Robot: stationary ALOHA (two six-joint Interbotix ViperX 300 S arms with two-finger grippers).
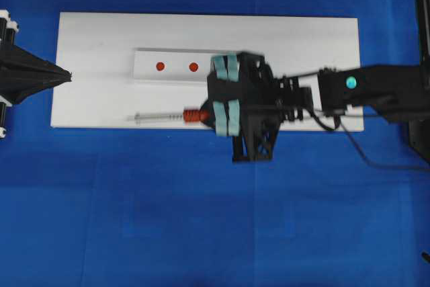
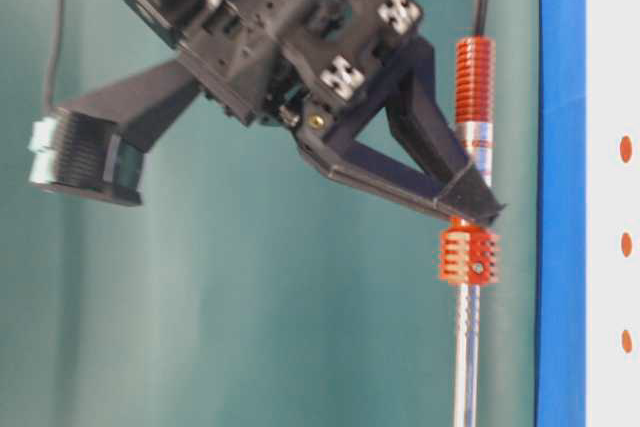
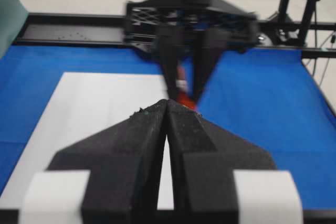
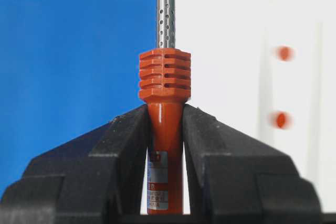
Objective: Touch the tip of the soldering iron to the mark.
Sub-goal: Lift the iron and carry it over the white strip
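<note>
White board (image 1: 101,52); right fingers (image 4: 131,145) clamp soldering iron (image 4: 165,108).

In the table-level exterior view, the right tool (image 2: 478,209) reaches in from the upper left, its black fingers (image 2: 430,162) closed on the soldering iron (image 2: 474,82) just above the ribbed orange collar (image 2: 467,254). The iron stands vertical in the picture, its silver shaft (image 2: 466,352) running down out of the bottom edge. To its right lie a blue strip (image 2: 560,187) and a white block (image 2: 610,67) with three red dots, the middle one the mark (image 2: 626,244).
</note>
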